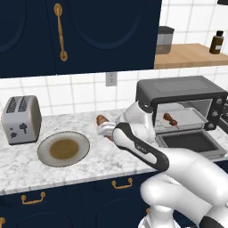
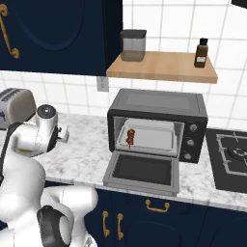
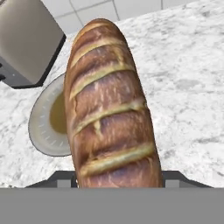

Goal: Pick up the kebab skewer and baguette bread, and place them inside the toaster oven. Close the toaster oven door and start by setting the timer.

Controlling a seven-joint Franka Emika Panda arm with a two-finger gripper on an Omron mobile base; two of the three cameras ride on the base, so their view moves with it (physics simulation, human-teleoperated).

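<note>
The golden-brown baguette bread (image 3: 109, 113) runs lengthwise up the hand view, held above the marble counter. My gripper (image 3: 118, 178) is shut on its near end, a dark finger (image 3: 61, 178) showing on each side. From the left base camera the baguette (image 1: 102, 119) pokes out behind my gripper (image 1: 105, 129), just right of the grey plate (image 1: 44, 144). The toaster oven (image 1: 182, 89) (image 2: 159, 103) stands to the right with its door (image 1: 191, 142) (image 2: 144, 171) dropped flat open. The kebab skewer (image 1: 170, 119) (image 2: 130, 137) lies on the tray inside it.
A silver two-slot toaster (image 1: 21, 119) (image 3: 26, 43) stands left of the plate (image 3: 39, 127). Dark blue wall cabinets (image 1: 80, 35) hang overhead. A wooden shelf (image 2: 161, 67) above the oven carries a canister and a bottle. A stove (image 2: 231, 159) lies right of the oven.
</note>
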